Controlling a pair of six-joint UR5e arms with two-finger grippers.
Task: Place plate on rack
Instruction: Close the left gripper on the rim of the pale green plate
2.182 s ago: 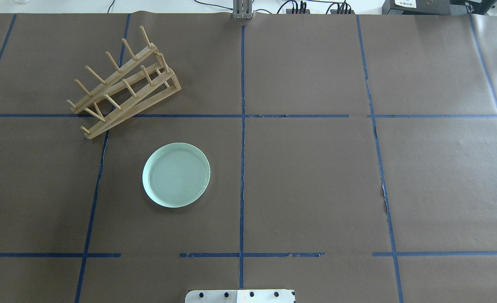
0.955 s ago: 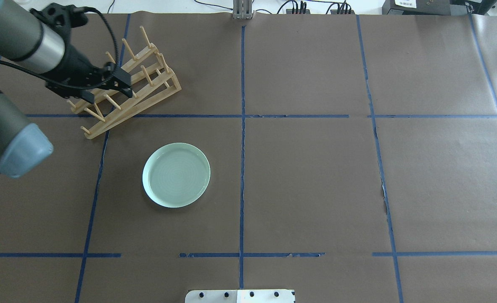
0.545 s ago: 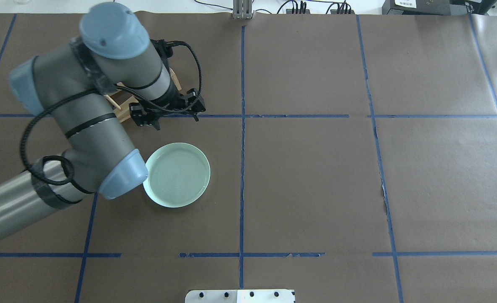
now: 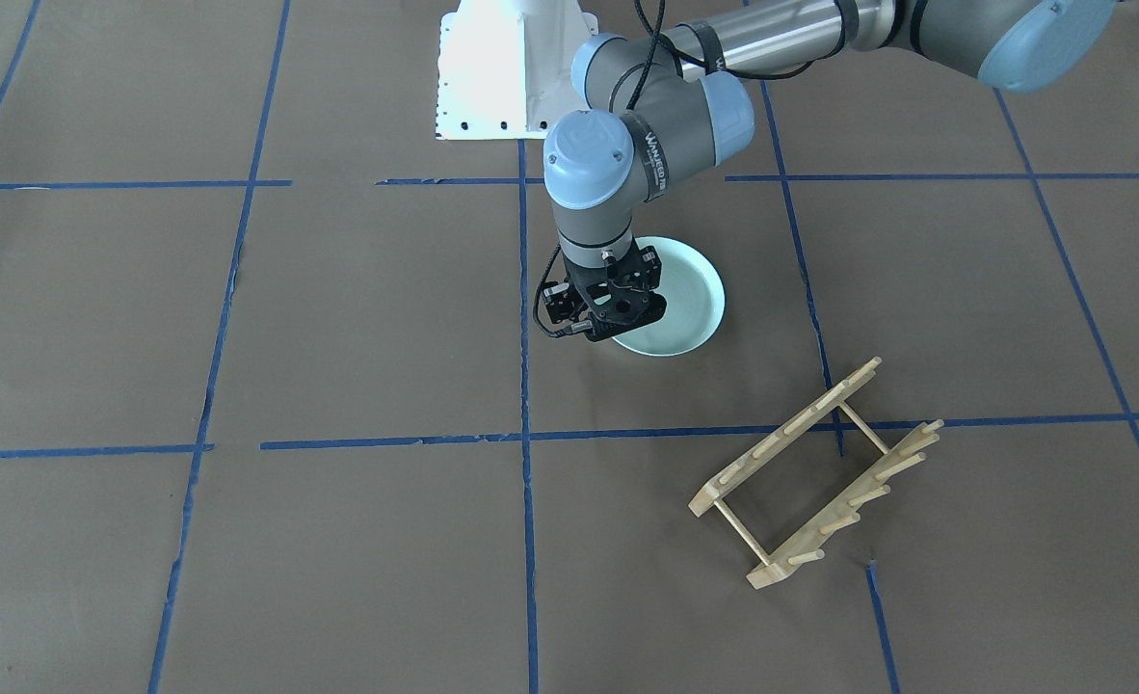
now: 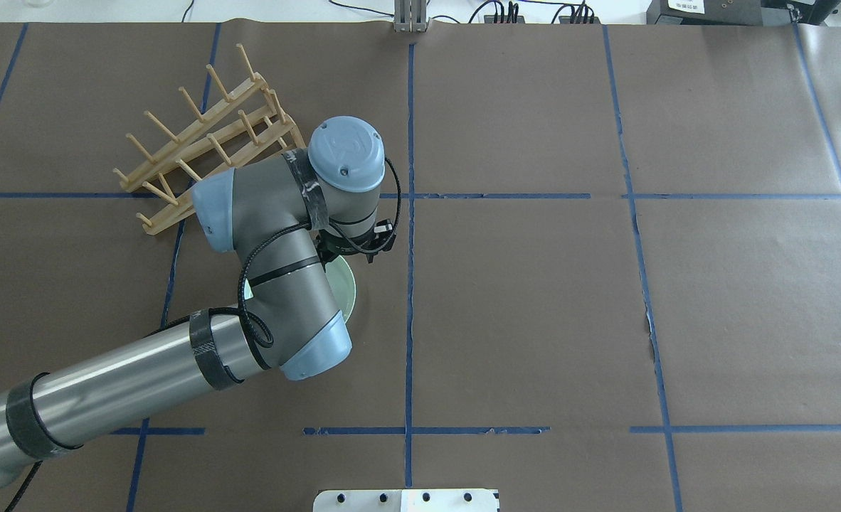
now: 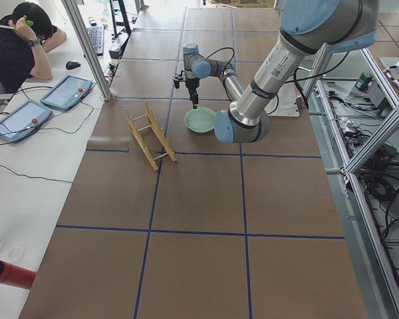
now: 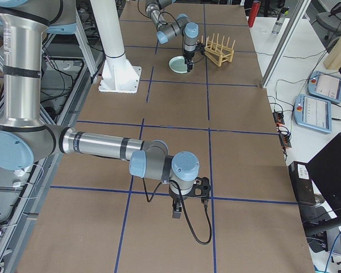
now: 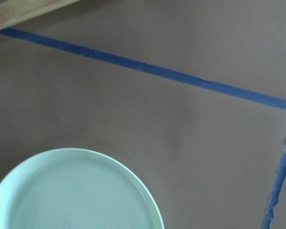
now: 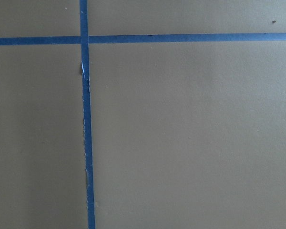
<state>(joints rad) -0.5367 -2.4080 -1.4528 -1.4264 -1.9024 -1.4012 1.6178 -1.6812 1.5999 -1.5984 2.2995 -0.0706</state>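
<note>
The table [image 5: 534, 320] is covered in brown paper with a blue tape grid, and everything for this job sits on my left half of it. My left arm [image 5: 278, 235] reaches across that half and folds down at the wrist so the tool points straight at the surface, which I judge is the approach for taking something that lies flat. The right arm [image 7: 102, 145] is low over bare paper at the other end, well apart from the work, probably parked there to keep out of the way.

The rack [image 4: 781, 439] stands on its rails at an angle to the grid with its pegs up, beyond the plate from the base and not touching it. The plate will have to go in on edge between pegs.

The plate [image 4: 695, 299] lies flat on the paper, rim up, near the centre line. A flat plate offers only its rim, so the left gripper [image 4: 606, 326] hangs over the rim on the centre-line side, not over the middle. I cannot tell whether its jaws are apart or closed, and nothing shows them on the rim yet. I cannot tell the right gripper [image 7: 184, 207] either; its camera sees only paper and tape
</note>
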